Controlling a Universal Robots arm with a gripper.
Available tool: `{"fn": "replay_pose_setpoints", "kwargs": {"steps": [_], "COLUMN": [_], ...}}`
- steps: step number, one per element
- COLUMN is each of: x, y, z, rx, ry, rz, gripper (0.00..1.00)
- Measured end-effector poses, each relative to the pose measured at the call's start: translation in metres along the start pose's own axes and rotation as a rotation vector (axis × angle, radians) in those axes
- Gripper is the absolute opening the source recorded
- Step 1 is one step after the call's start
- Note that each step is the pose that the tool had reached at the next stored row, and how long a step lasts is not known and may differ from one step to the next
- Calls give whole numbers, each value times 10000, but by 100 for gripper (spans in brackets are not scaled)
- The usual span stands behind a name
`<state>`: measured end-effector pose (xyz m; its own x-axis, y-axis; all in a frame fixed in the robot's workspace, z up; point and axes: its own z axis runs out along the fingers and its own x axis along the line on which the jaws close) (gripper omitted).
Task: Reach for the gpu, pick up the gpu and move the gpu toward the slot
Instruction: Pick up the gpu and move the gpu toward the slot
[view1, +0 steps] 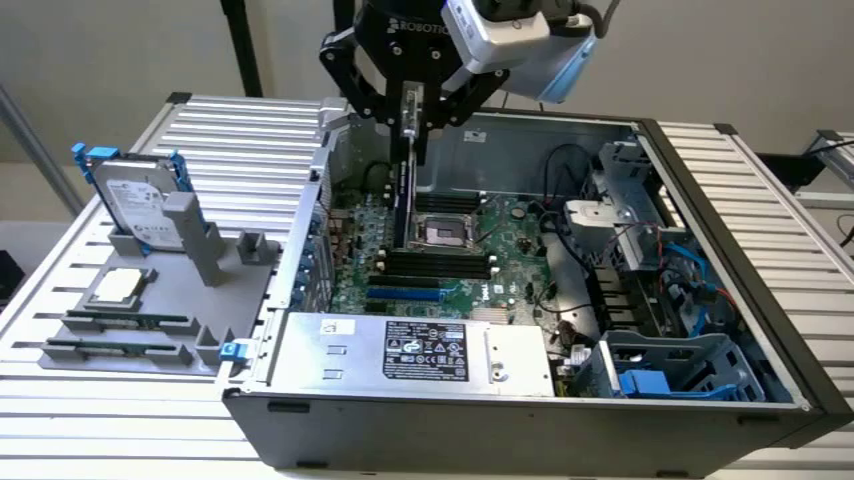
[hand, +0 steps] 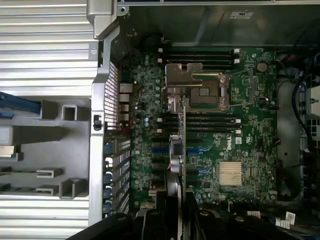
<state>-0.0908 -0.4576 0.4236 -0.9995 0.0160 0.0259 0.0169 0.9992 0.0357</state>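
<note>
Gripper: fingers clamped on gpu edge, above open case
gpu: held edge-on, hanging over motherboard centre
Hard drive: upright in grey holder, exterior view's left

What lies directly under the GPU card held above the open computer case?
Under the gpu, gripped edge-on by the end effector, lies the green motherboard: CPU socket and black memory slots. The card's edge hides a thin strip of board beneath.
</note>
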Motion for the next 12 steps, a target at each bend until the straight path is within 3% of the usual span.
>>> {"fn": "replay_pose_setpoints", "kwargs": {"steps": [12], "x": [-548], "y": [7], "z": [50], "rx": [0], "ry": [24], "rz": [-2], "gripper": [26]}}
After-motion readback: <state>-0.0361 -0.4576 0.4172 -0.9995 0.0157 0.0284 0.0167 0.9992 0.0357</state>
